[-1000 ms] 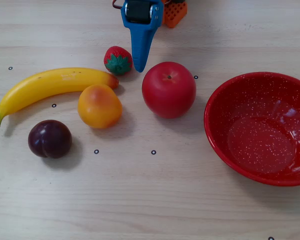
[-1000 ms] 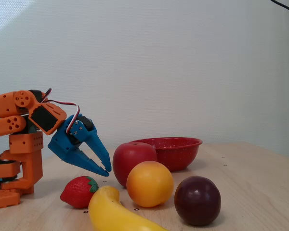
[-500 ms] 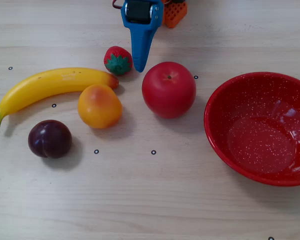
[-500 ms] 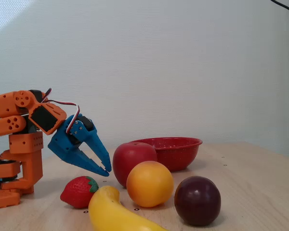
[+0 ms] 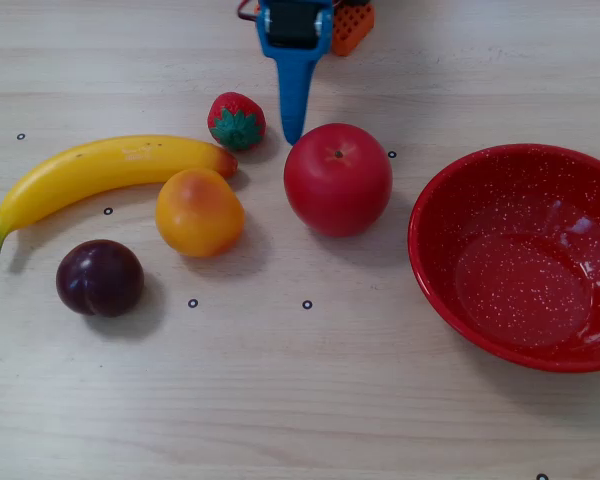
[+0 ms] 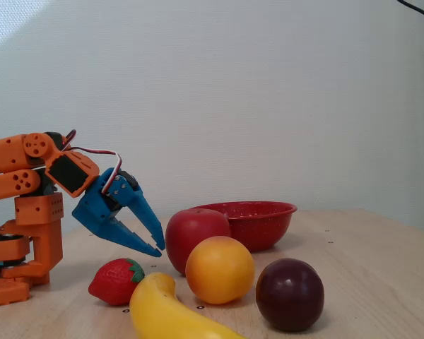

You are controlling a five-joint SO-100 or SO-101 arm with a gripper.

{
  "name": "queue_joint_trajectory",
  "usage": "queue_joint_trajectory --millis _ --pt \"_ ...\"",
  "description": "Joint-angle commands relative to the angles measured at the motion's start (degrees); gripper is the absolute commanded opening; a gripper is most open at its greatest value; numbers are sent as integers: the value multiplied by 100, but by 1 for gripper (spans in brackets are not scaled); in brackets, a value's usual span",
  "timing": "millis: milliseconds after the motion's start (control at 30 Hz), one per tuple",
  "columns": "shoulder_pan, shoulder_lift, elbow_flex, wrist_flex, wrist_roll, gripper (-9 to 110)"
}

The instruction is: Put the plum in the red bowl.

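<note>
The plum (image 5: 100,278) is small, dark purple and glossy, and lies on the wooden table at the front left of a fixed view; it is at the front right in the other fixed view (image 6: 290,294). The red bowl (image 5: 520,180) with white speckles stands empty at the right, and shows behind the fruit in the side-on fixed view (image 6: 254,222). My blue gripper (image 5: 294,130) hangs at the back between the strawberry and the apple, far from the plum. Side on, the gripper (image 6: 157,248) points down, its jaws open and empty, a little above the table.
A red apple (image 5: 338,180) sits between gripper and bowl. An orange fruit (image 5: 199,212), a banana (image 5: 100,170) and a strawberry (image 5: 237,121) lie between gripper and plum. The orange arm base (image 6: 28,233) stands at the left.
</note>
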Motion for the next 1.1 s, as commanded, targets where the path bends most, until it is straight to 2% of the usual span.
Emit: queue_joint_trajectory --millis 0,233,500,1067 --pt "97 -413 -88 -466 237 0" --pt "-176 -1767 -879 -826 765 0" --pt "-694 -3463 -2452 -483 993 0" --pt "-1600 -6662 -7216 2654 1230 0"
